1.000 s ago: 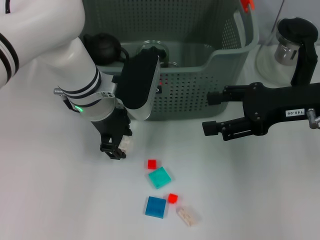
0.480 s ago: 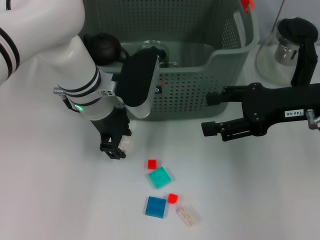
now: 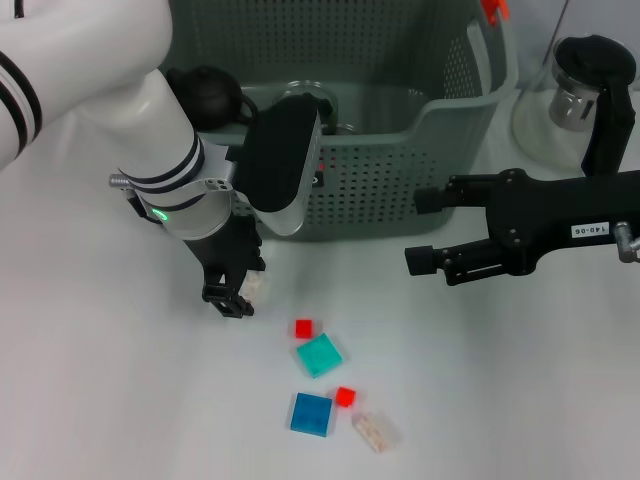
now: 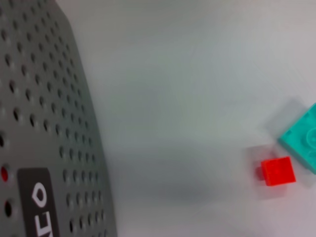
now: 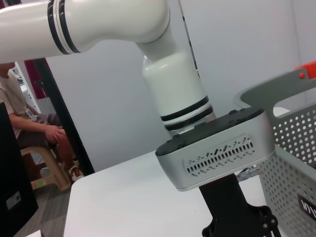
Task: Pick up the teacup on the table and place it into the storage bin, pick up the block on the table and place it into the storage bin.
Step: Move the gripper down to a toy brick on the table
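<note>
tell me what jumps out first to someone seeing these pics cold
The left gripper stands out first: low over the white table, just in front of the storage bin, shut on a pale block. Below it lies a bright scatter of loose blocks, including a teal block and a blue block. The right gripper hangs open off to the right, beside the bin.

The storage bin [image 3: 440, 150] is seen as matt grey-green plastic, its walls perforated with small holes. A smooth, matt white surface is shown by the desk [image 3: 100, 400]. The teal block [image 3: 319, 354] and blue block [image 3: 312, 414] look like smooth plastic. The left arm's shell [image 3: 90, 70] is finished in glossy white; the right claw [image 3: 425, 228] appears matt black.
</note>
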`<state>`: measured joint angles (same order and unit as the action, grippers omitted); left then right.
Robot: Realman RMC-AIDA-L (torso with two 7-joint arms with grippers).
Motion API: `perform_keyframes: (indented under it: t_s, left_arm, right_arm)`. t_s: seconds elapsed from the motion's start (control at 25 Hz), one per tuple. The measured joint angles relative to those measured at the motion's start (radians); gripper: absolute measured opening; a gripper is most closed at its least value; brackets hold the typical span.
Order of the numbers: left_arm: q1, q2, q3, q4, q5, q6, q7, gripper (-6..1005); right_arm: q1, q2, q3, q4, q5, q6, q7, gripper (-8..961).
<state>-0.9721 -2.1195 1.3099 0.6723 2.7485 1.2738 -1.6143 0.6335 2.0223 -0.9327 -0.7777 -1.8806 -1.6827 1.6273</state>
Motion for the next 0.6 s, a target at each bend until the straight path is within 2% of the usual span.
perform_keyframes:
  t_s: [0.6]
  left_arm:
    - [0.000, 0.000, 0.000, -0.004, 0.002, -0.004, 0.002, 593]
  right_arm:
    - [0.000, 0.003, 0.003, 0.005, 0.000, 0.003, -0.002, 942]
